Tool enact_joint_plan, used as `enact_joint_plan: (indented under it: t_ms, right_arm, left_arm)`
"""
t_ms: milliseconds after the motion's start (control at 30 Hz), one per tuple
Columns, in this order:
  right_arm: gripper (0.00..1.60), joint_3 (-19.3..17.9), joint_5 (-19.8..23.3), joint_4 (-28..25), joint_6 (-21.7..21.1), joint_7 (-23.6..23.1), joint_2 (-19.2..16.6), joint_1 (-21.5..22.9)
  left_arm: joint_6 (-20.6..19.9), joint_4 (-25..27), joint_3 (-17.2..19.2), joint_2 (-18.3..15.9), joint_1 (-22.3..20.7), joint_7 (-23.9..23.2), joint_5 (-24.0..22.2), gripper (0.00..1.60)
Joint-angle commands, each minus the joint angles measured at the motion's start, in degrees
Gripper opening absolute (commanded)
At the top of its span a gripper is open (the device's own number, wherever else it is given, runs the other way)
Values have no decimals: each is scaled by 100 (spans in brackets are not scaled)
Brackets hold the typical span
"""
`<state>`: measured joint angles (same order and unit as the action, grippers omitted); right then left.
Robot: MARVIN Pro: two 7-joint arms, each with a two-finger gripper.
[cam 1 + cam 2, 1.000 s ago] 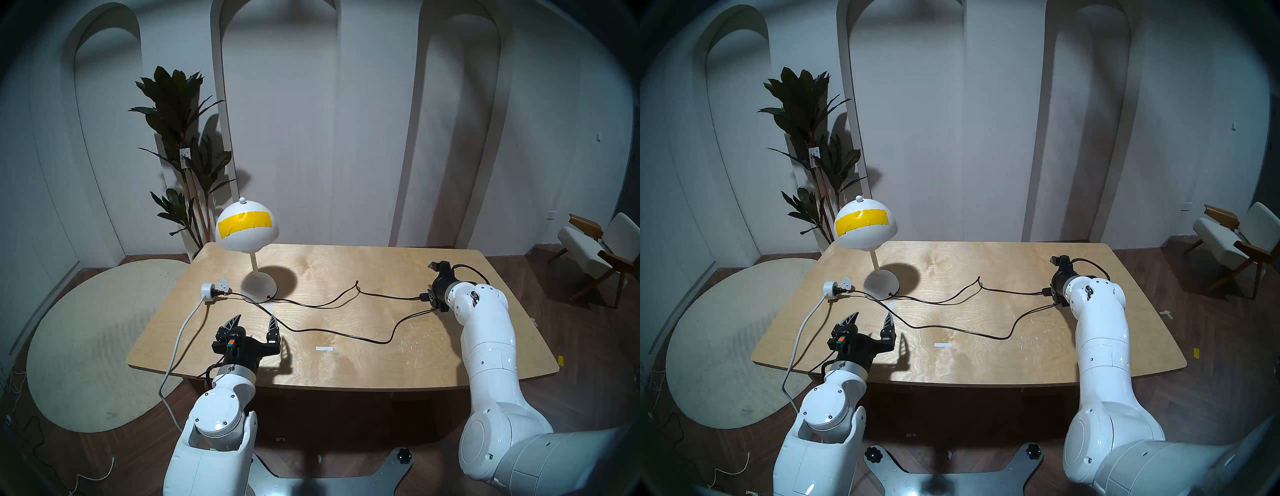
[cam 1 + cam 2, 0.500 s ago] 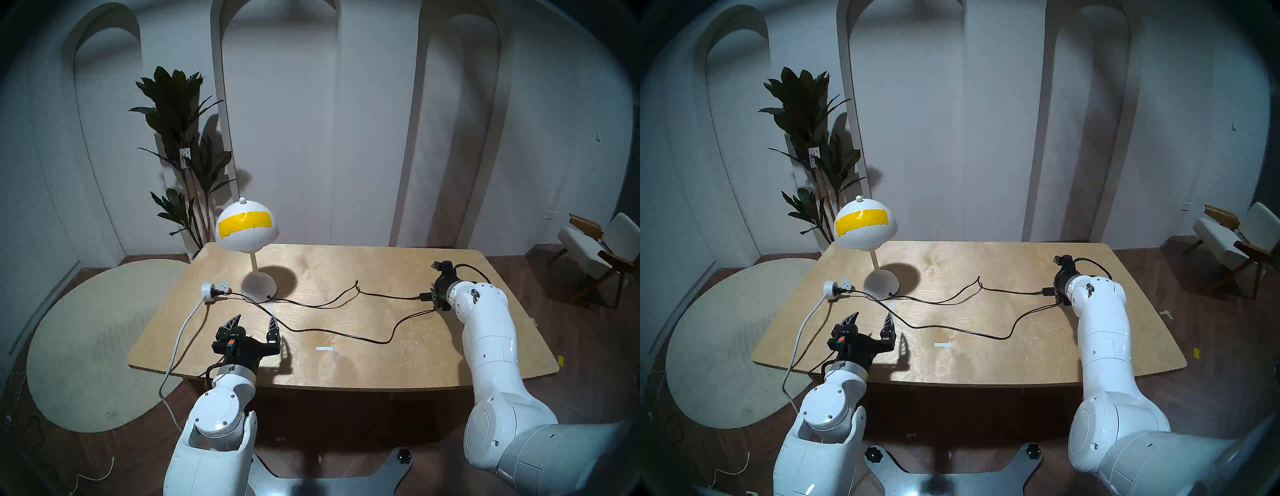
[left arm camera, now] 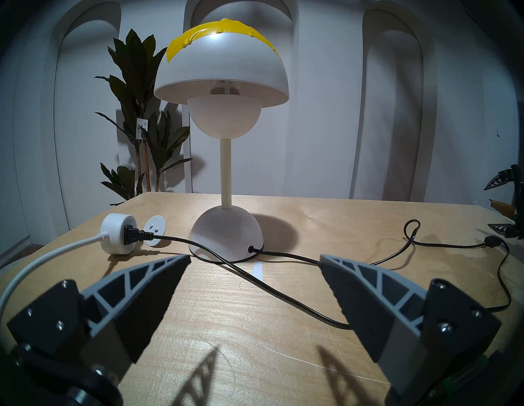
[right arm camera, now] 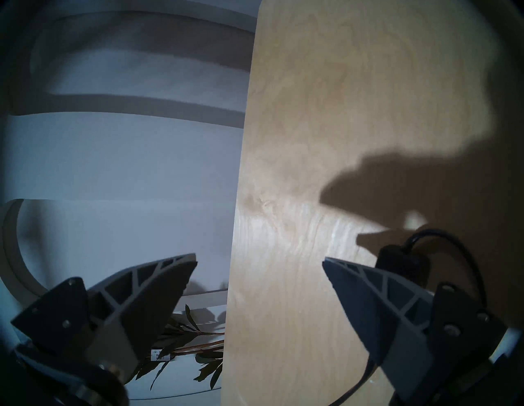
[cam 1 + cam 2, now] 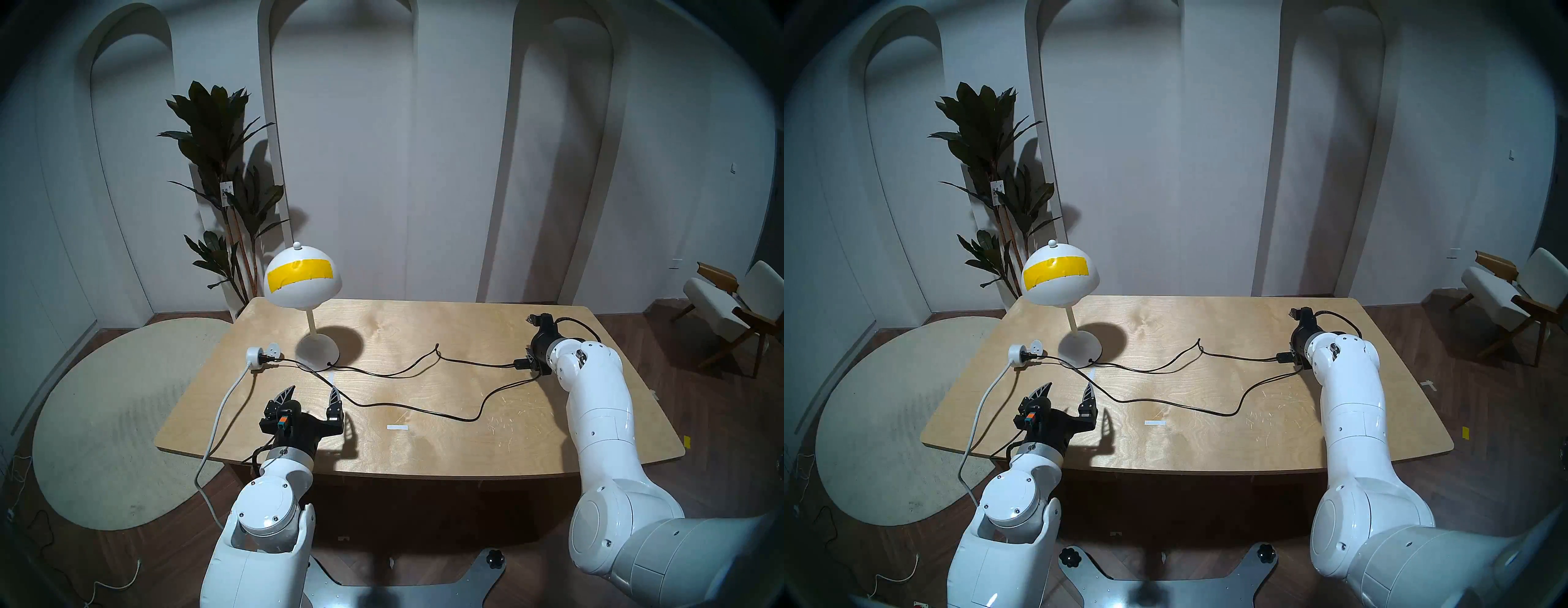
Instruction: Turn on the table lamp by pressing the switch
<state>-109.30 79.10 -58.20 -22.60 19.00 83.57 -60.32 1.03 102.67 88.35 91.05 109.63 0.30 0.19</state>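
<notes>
The white table lamp (image 5: 303,276) with yellow tape on its dome stands unlit at the table's back left; it also shows in the left wrist view (image 3: 221,71). Its black cord (image 5: 394,373) runs right to a small black inline switch (image 5: 519,364), then loops back. My right gripper (image 5: 529,363) is open and turned on its side at the switch. In the right wrist view (image 4: 259,259) the switch (image 4: 402,263) lies outside the jaws, behind one finger. My left gripper (image 5: 312,392) is open and empty above the cord at the front left (image 3: 255,256).
A round white socket (image 5: 254,354) with the lamp's black plug and a white cable sits left of the lamp base, with a white disc (image 5: 273,349) beside it. A white tape strip (image 5: 396,427) lies front centre. A plant (image 5: 220,170) stands behind the table's back left corner.
My right arm's elbow has swung out to the right and its wrist has shifted slightly at the switch. The lamp stays unlit. The left arm has not moved.
</notes>
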Motion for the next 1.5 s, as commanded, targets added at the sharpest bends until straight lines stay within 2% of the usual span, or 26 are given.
enact_joint_plan:
  t_ms: [0, 300, 867, 1467]
  right_arm:
    - [160, 65, 39, -490, -82, 46, 143, -88]
    - [160, 100, 64, -603, -111, 122, 203, -273]
    - [160, 116, 83, -530, -59, 42, 165, -246]
    - [160, 144, 124, -157, 71, -85, 56, -111]
  left_arm:
    - [23, 121, 4, -1, -31, -3, -5, 160]
    - [21, 124, 4, 0, -30, -4, -5, 160]
    - [23, 121, 5, 1, -31, -5, -4, 160]
    - [22, 123, 5, 1, -30, -6, -3, 160]
